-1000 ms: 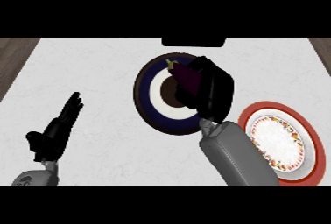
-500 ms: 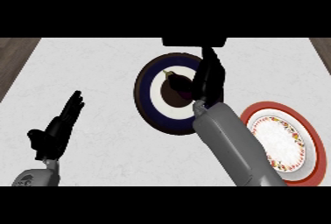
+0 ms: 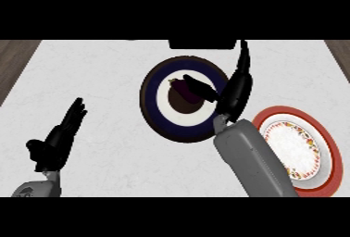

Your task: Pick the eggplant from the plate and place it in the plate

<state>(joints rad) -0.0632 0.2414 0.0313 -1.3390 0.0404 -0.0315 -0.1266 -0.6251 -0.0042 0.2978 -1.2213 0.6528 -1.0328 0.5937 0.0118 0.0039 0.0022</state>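
Observation:
A dark purple eggplant (image 3: 179, 89) lies in the middle of the navy plate (image 3: 153, 115) with a white ring, at the centre of the counter. My right hand (image 3: 236, 92) hangs over the plate's right side. It is open, with its fingers straight and pointing to the far edge. Its thumb reaches left over the eggplant's right end; whether it touches, I cannot tell. A red-rimmed plate (image 3: 329, 139) with a patterned white centre sits at the right, partly hidden by my right forearm. My left hand (image 3: 60, 136) rests open at the lower left.
A dark object (image 3: 202, 44) sits at the counter's far edge, just behind the navy plate. Brown floor shows past the counter's left and right far corners. Bare white counter lies between my left hand and the navy plate.
My right hand was curled over the navy plate, holding the eggplant. Its fingers have straightened and it has shifted right, and the eggplant now lies on the plate. The left hand has not moved.

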